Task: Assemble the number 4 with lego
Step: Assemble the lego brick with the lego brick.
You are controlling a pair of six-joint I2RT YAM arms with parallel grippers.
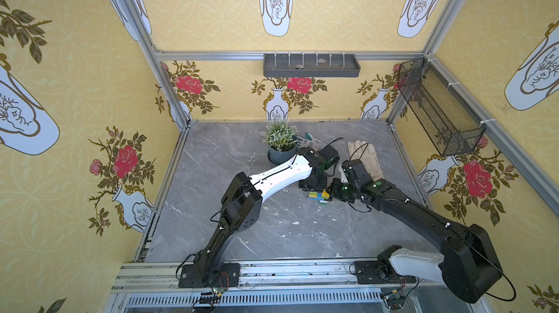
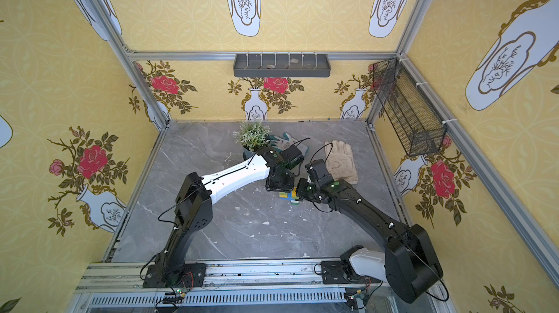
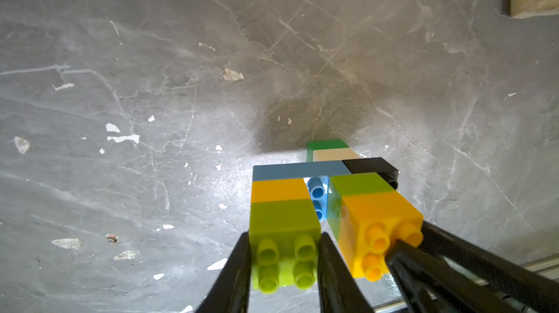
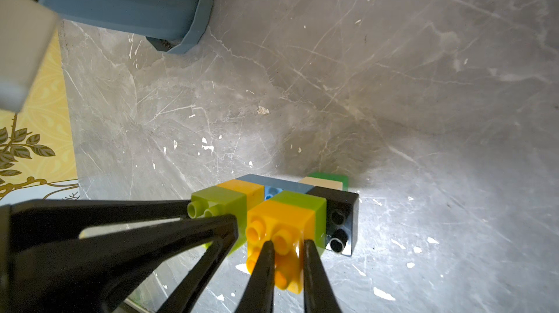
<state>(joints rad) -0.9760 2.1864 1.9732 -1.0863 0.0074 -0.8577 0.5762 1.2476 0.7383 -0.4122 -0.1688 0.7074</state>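
Left end effector (image 3: 284,237) clamps lime brick (image 3: 284,214) of number 4 (image 3: 302,172), apparently bracing it; closed right end effector (image 4: 287,243) presses yellow brick (image 4: 281,216).

My multicoloured plastic brick figure of a 4 (image 3: 281,190) is smooth and glossy, and its yellow faces catch the light. My left tool (image 3: 284,237) and right tool (image 4: 288,245) look like black plastic, mostly matt. The grey marble-patterned desk (image 3: 151,54) is smooth with a soft sheen, chipped white in spots. The blue-grey pot (image 4: 136,0) looks like matt plastic. The beige glove (image 1: 370,154) looks like soft, matt cloth.
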